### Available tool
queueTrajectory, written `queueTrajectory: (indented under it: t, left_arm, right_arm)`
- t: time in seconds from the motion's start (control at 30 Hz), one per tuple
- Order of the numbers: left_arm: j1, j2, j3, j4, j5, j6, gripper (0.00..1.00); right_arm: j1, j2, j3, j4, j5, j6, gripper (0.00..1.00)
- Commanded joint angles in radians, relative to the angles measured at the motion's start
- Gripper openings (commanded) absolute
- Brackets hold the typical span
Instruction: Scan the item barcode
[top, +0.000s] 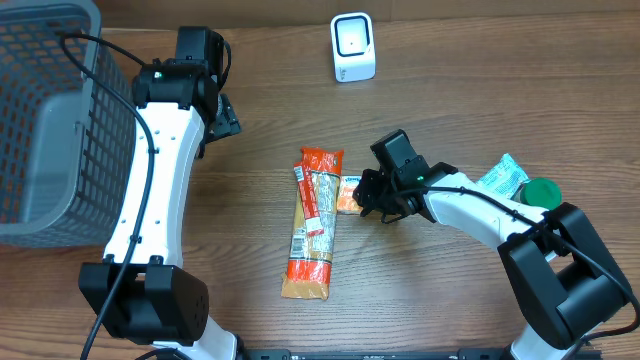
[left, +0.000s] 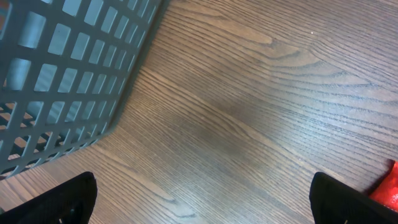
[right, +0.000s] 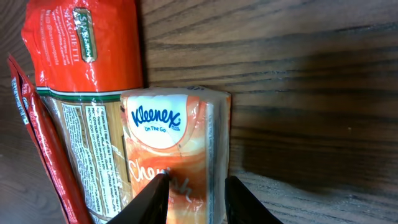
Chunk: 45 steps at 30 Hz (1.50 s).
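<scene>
A small orange Kleenex tissue pack (top: 349, 193) (right: 174, 143) lies flat on the table, its left side against a long orange spaghetti pack (top: 313, 225) (right: 81, 93). My right gripper (top: 372, 200) (right: 196, 179) hangs low over the tissue pack's right edge. Its jaws are a little apart: one fingertip is over the pack's face, the other just off its right side above the wood. The white barcode scanner (top: 353, 47) stands at the back centre. My left gripper (top: 222, 115) (left: 202, 180) is wide open over bare wood near the basket, holding nothing.
A grey mesh basket (top: 50, 120) (left: 62, 74) fills the back left corner. A teal pouch (top: 503, 178) and a green-lidded item (top: 541, 190) lie to the right, beside my right arm.
</scene>
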Motion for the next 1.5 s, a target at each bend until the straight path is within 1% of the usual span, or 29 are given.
queueTrajectory:
  t: [0.0,0.3,0.37,1.1,1.3,1.47]
  left_arm:
    - [-0.007,-0.007,0.013,0.001,0.001,-0.003,1.0]
    - [-0.007,-0.007,0.013,0.001,0.001,-0.003,1.0]
    - [-0.007,-0.007,0.013,0.001,0.001,-0.003,1.0]
    - [-0.007,-0.007,0.013,0.001,0.001,-0.003,1.0]
    - [-0.007,-0.007,0.013,0.001,0.001,-0.003,1.0]
    - [-0.007,-0.007,0.013,0.001,0.001,-0.003,1.0]
  right_arm:
    - [-0.001,-0.008,-0.004,0.013,0.015,0.001,0.32]
    - [-0.001,0.007,-0.005,0.02,0.014,0.008,0.31]
    - [-0.001,0.007,-0.005,0.019,0.015,0.008,0.27]
    - [-0.001,0.017,-0.005,-0.001,0.021,0.03,0.28]
    - [-0.001,0.017,-0.005,-0.004,0.023,0.03,0.24]
    - [-0.001,0.017,-0.005,-0.004,0.037,0.03,0.24]
